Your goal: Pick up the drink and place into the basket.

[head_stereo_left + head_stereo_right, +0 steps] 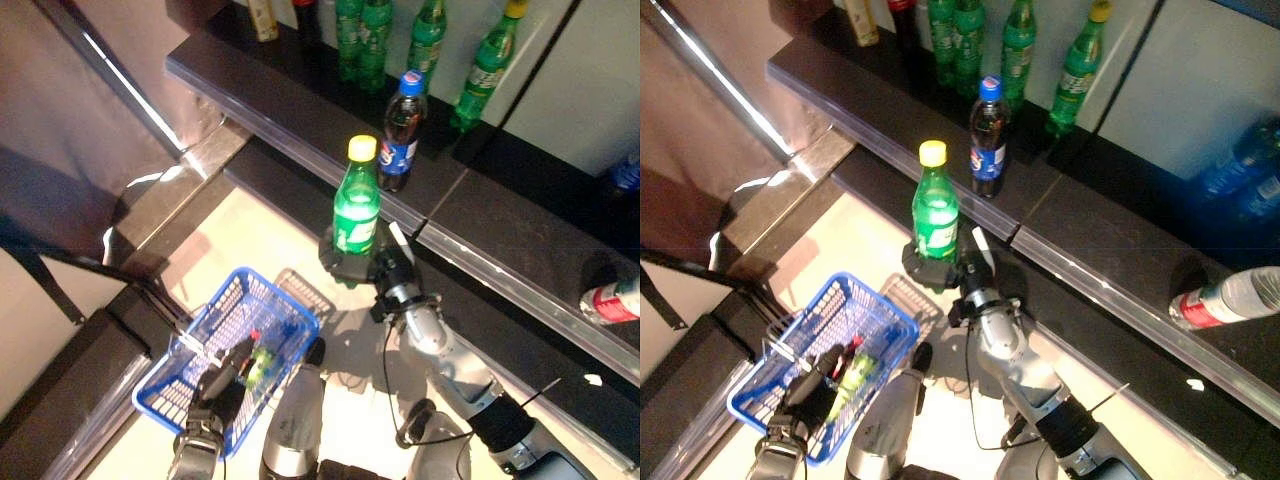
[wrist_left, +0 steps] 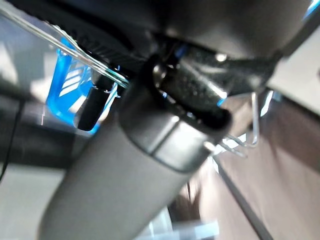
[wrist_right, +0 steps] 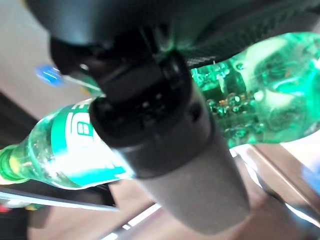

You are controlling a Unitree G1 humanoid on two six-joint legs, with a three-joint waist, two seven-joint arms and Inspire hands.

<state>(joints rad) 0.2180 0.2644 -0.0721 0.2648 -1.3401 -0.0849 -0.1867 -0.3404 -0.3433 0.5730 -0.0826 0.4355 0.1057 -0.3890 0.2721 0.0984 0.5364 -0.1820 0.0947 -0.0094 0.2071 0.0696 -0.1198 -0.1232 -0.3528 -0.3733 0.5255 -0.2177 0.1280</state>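
Note:
A green drink bottle (image 1: 356, 205) with a yellow cap stands upright just in front of the dark shelf's edge. My right hand (image 1: 350, 262) is shut round its lower part. The right wrist view shows the thumb (image 3: 165, 125) lying across the green bottle (image 3: 260, 95). Down at the lower left, a blue wire basket (image 1: 290, 318) hangs over the pale floor. My left hand (image 1: 225, 380) reaches into the basket and is curled round its metal handle (image 2: 90, 57). A small green and red item (image 1: 258, 362) lies inside the basket.
A cola bottle (image 1: 402, 130) with a blue cap stands on the dark shelf (image 1: 500, 215) just behind the green one. Several green bottles (image 1: 430, 35) line the back. A red-labelled bottle (image 1: 612, 300) stands on the shelf at the right.

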